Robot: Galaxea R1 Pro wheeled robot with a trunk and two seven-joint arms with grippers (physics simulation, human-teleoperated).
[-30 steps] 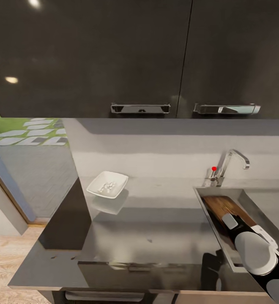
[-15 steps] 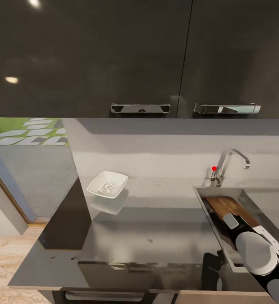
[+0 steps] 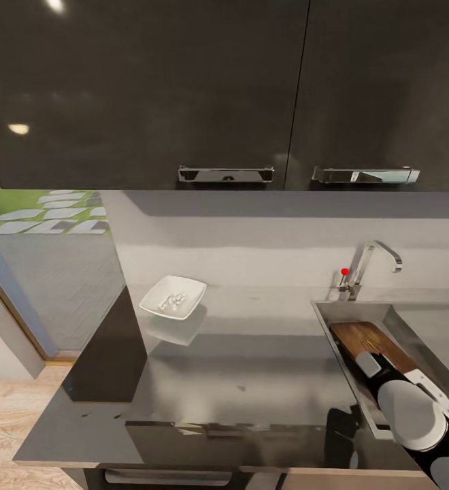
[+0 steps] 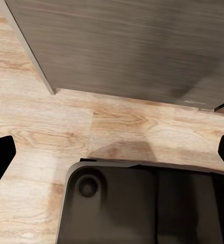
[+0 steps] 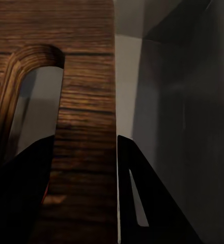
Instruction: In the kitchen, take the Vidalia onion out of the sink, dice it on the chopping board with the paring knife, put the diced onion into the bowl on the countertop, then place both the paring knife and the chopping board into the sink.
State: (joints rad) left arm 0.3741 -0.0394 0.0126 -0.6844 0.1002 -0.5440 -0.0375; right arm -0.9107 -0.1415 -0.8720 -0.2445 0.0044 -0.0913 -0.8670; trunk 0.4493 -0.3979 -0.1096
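Leaning lengthwise inside the sink [image 3: 398, 320], the chopping board [image 3: 360, 335] runs its long axis from the tap end toward the robot, its near short end between the fingers of the right gripper [image 5: 86, 168], which are clamped on the strip beside the slot-shaped handle hole; lowering it further into the sink, then letting go, looks like what remains. The board is dark, grained wood; the basin is dull brushed steel. The bowl [image 3: 173, 297], white and squarish, holds pale dice well apart on the glossy countertop [image 3: 252, 367]. The left gripper [image 4: 112, 162] hangs spread over the wooden floor [image 4: 66, 127].
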